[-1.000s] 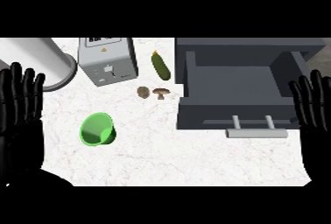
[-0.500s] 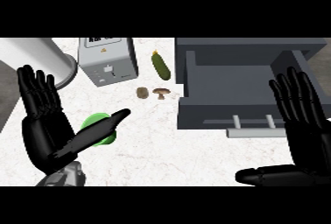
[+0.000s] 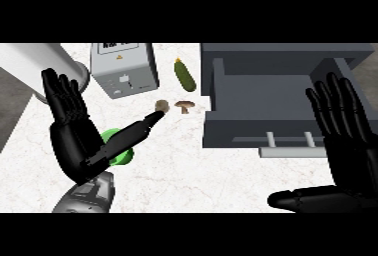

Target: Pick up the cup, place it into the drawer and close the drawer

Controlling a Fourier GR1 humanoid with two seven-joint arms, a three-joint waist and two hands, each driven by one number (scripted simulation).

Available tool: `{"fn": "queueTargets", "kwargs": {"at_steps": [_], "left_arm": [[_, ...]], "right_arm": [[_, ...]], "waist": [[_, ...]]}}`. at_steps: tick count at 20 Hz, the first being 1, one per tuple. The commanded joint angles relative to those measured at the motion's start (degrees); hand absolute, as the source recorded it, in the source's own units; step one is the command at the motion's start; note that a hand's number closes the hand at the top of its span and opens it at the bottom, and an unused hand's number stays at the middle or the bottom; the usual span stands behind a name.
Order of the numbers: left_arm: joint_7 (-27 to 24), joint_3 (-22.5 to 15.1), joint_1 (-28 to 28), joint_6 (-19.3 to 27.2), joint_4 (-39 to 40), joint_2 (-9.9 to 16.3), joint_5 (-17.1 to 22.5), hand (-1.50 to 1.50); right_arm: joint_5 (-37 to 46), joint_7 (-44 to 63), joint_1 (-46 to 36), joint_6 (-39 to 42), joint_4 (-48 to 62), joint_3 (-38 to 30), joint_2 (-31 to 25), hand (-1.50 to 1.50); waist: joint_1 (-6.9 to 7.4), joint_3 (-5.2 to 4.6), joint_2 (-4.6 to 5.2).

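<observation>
A green cup (image 3: 118, 148) lies on the white counter (image 3: 192, 175) at the left, mostly hidden behind my left hand (image 3: 74, 135). That hand is open above the cup, fingers straight and pointing away, thumb stretched to the upper right across the cup. The grey drawer (image 3: 273, 100) stands pulled out at the right, its handle (image 3: 289, 141) on the near front wall, nothing showing inside. My right hand (image 3: 343, 140) is open at the right edge, fingers up over the drawer's right front corner, thumb pointing left.
A grey box (image 3: 124, 70) with a label stands at the back left beside a white cylinder (image 3: 37, 62). A green cucumber (image 3: 184, 75) and two mushrooms (image 3: 184, 105) lie between the box and the drawer.
Both hands have come up from the view's sides toward the middle. The left hand now covers most of the cup; the right hand has risen over the drawer's right front.
</observation>
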Motion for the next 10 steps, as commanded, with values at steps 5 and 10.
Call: {"fn": "queueTargets", "kwargs": {"at_steps": [5,10], "left_arm": [[0.0,1.4,3.0,-1.3,-1.3,0.7,2.1,-1.5],[-3.2,-0.2,-0.2,5.0,6.4,0.0,4.1,-1.5]], "right_arm": [[1.4,-0.9,4.4,0.3,-3.4,2.3,1.2,-1.5],[3.2,1.4,-1.3,-2.2,-0.9,3.0,2.4,-1.5]], "waist": [[0.07,0.0,-0.06],[-0.01,-0.02,0.02]]}}
